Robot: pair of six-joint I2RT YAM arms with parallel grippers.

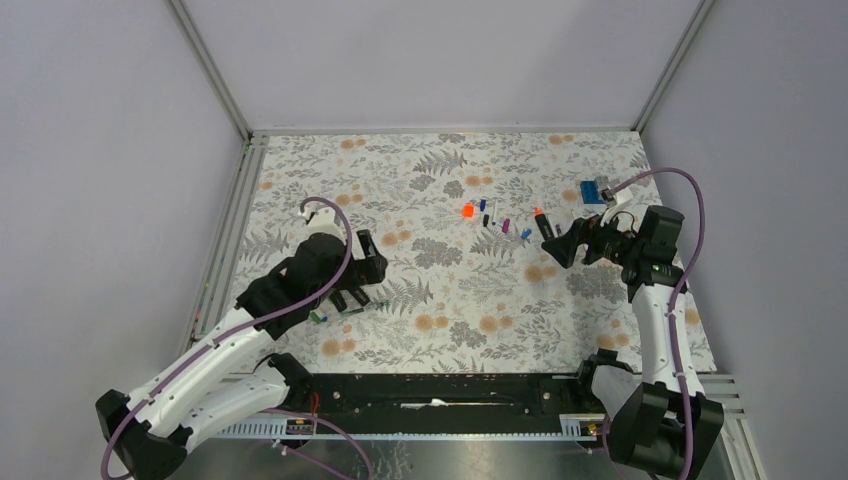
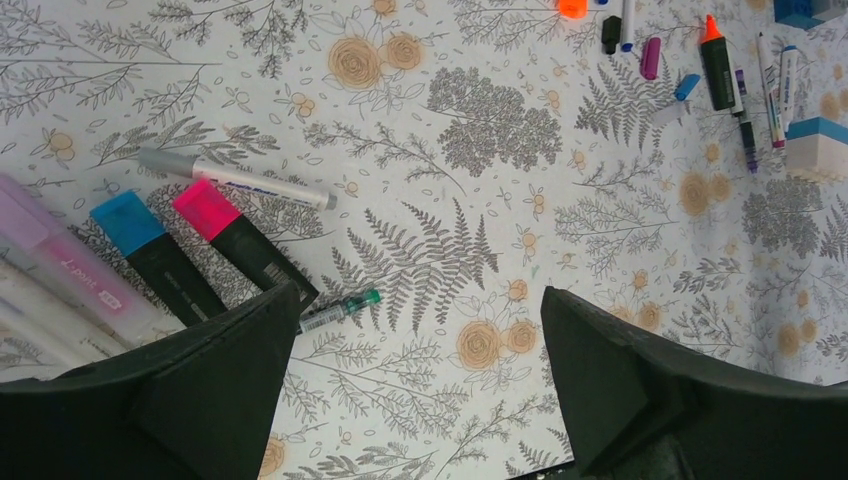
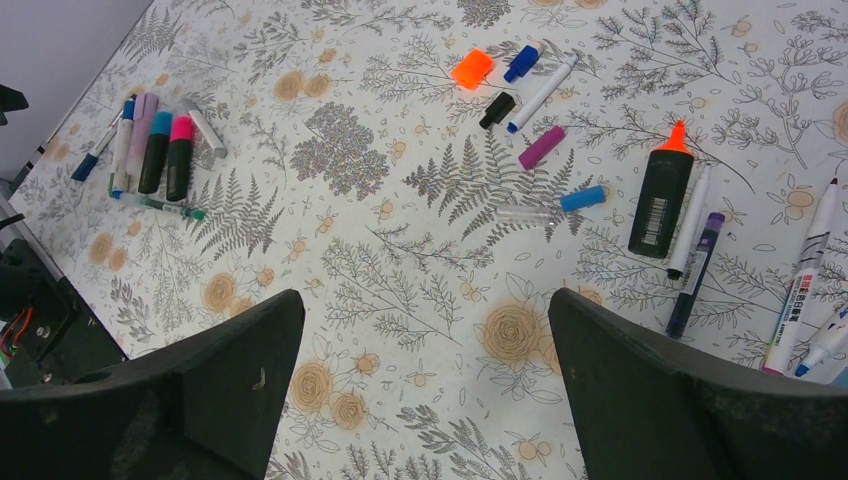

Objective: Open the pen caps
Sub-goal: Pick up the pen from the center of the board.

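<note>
My left gripper (image 2: 420, 300) and right gripper (image 3: 425, 295) are both wide, empty. Left hangs just right of the pink cap (image 2: 203, 208). The blue cap (image 2: 125, 220) is left of it, maybe touching. I'd clamp pink's black barrel (image 2: 262, 262) squarely, then pull straight.

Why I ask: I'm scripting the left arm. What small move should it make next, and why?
Probably slide the left fingers over the pink-capped highlighter and lower: they stand open and empty, and it lies capped just beside one fingertip, with the blue-capped highlighter alongside.
</note>
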